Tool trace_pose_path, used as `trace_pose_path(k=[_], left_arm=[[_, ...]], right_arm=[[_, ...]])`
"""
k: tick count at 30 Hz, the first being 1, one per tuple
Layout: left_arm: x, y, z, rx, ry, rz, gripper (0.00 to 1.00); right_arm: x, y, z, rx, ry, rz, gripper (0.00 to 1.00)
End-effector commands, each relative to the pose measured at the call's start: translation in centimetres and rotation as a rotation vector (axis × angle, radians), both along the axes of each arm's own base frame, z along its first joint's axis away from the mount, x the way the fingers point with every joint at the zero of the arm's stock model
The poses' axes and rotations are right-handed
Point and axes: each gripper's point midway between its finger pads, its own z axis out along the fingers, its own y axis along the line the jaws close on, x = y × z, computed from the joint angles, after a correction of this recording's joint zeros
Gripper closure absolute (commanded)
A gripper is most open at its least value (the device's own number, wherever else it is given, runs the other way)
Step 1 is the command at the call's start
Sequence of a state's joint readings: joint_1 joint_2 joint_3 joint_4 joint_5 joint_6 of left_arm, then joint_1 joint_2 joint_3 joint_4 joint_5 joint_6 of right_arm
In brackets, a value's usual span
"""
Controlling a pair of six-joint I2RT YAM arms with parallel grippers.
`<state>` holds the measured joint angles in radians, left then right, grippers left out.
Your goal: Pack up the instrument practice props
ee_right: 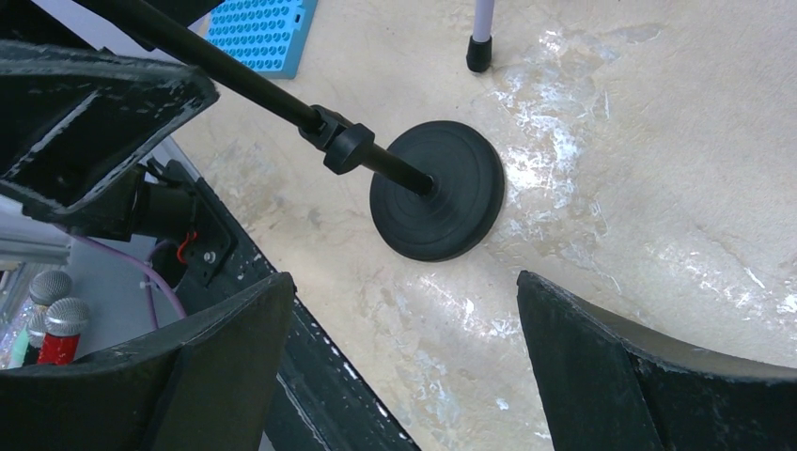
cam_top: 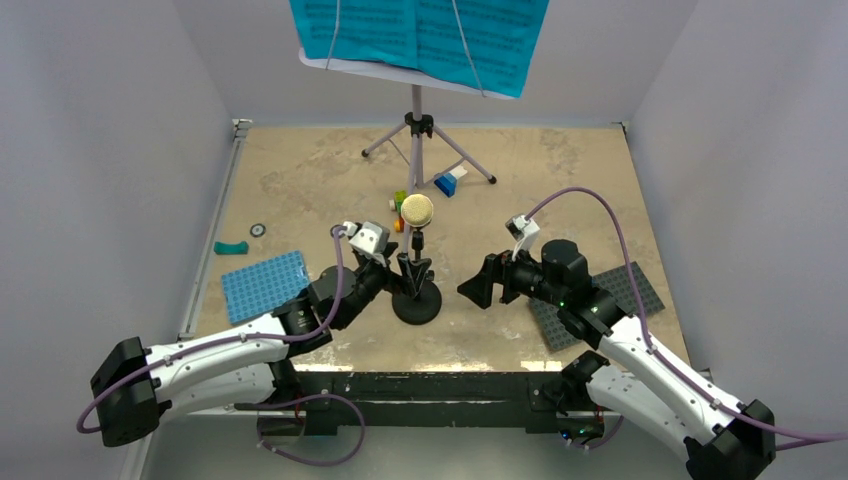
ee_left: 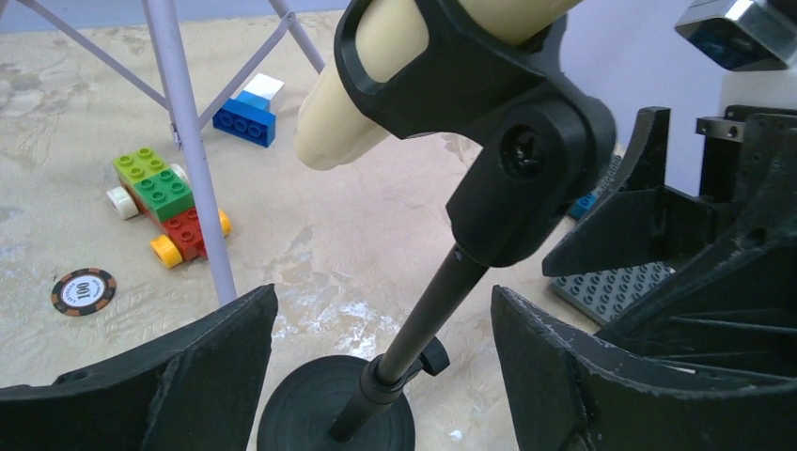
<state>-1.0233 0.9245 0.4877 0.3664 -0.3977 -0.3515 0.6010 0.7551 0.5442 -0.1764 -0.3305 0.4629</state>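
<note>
Black mic stand [cam_top: 417, 300], only one, stands on its round base in the middle of the table [cam_top: 560, 170], near the arms, with its pole upright. One cream microphone [cam_top: 417, 210] sits in the clip with its long axis slanted, the narrow end low and the round head up. One lavender music stand [cam_top: 418, 120] stands behind it on three legs. Its teal pages [cam_top: 420, 30] are cut off by the upper edge, so they cannot be counted. The left gripper [ee_left: 383, 315] has its fingers spread on both sides of the pole and does not touch it. The right gripper [ee_right: 404, 291] has its fingers wide apart too, holds nothing, and is just beside the base.
</note>
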Motion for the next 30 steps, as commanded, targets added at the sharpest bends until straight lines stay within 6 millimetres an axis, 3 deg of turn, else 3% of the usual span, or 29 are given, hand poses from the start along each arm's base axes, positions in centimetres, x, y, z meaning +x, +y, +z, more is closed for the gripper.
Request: trace_pose_path(k=[1,8,15,24,26,27,30], left_arm=[[1.0,-0.6,5.2,-0.108,-0.114,0.042,0.21],[0.7,-1.4,6.3,-0.037,-0.189,0.030,0.27],[0.6,-1.5,5.5,0.043,-0.211,0.036,0.37],[0.6,-1.9,4.9,0.092,-0.227,0.023,0.69],[0.7,-1.8,5.2,0.091,-0.242,0.025,0.83],[0.7,-1.7,5.5,0.085,-0.254,0.029,0.96],[0.1,-1.4,6.7,0.057,-0.319,0.003,1.00]], right_arm=[[0.3,0.0,2.4,0.028,-0.044,-0.010,0.07],[0.2,0.0,2.3,0.031,-0.038,-0.011,0.07],[0.3,0.1,2.1,0.031,-0.030,-0.011,0.07],[0.4,0.1,2.5,0.032,-0.034,-0.012,0.07],[0.3,0.1,2.6,0.033,-0.033,-0.012,0.07],[0.3,0.1,2.6,0.033,-0.033,-0.013,0.07],[0.1,0.2,2.9,0.040,-0.035,-0.004,0.07]])
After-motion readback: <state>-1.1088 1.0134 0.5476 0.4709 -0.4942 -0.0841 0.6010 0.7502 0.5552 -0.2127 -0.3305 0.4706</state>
